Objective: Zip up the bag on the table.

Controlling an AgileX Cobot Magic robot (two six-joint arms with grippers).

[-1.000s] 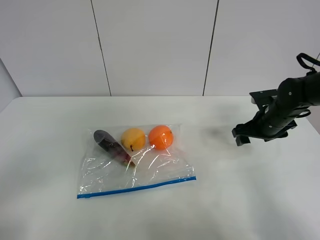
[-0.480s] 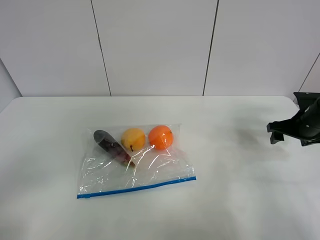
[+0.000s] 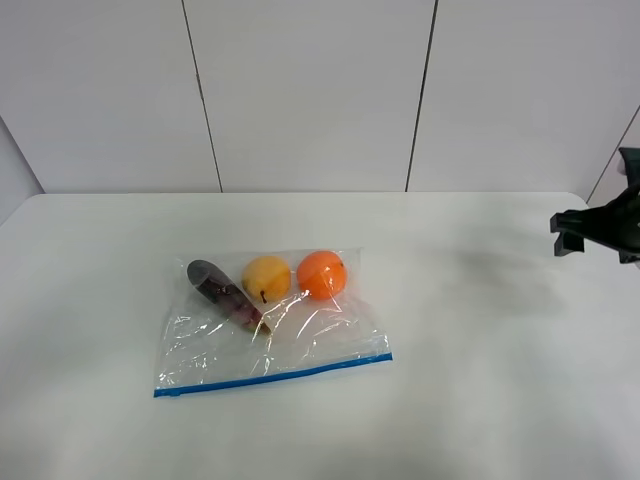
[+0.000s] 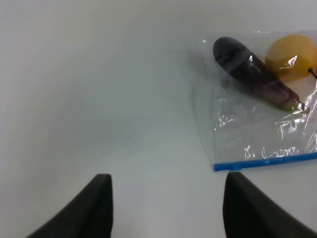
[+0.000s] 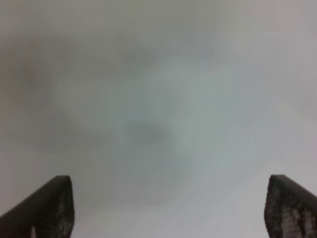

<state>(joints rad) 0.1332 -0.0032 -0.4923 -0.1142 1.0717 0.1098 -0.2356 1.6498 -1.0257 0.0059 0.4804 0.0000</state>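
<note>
Table (image 3: 480, 400): we are seeing it spreading wide around the bag (image 3: 270, 335).
Left gripper (image 4: 167, 179): gaping near bag's corner.
Right gripper (image 5: 169, 179): gaping by table's right edge.

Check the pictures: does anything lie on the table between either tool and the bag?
Nothing visible does. Only bare table lies between the right tool, off at the right edge, and the bag. In the left wrist view, bare table runs from the left tool to the bag's corner.
</note>
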